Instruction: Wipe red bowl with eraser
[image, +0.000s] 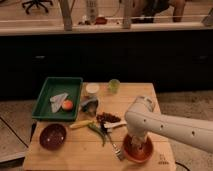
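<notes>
The red bowl (146, 154) is a bright orange-red shallow bowl at the front right of the wooden table (70, 155). My white arm comes in from the right and bends down over it. My gripper (138, 143) points straight down over the bowl, above its rim. The eraser is hidden; I cannot pick it out under the gripper. A darker maroon-brown bowl (52, 136) sits at the front left.
A green tray (75, 85) at the back left holds a pale cloth (58, 101) and an orange ball (67, 104). A white cup (92, 89), a green cup (114, 85), a banana (80, 124), a green chilli (96, 131), a fork (113, 145) and a dark snack bag (107, 118) lie mid-table.
</notes>
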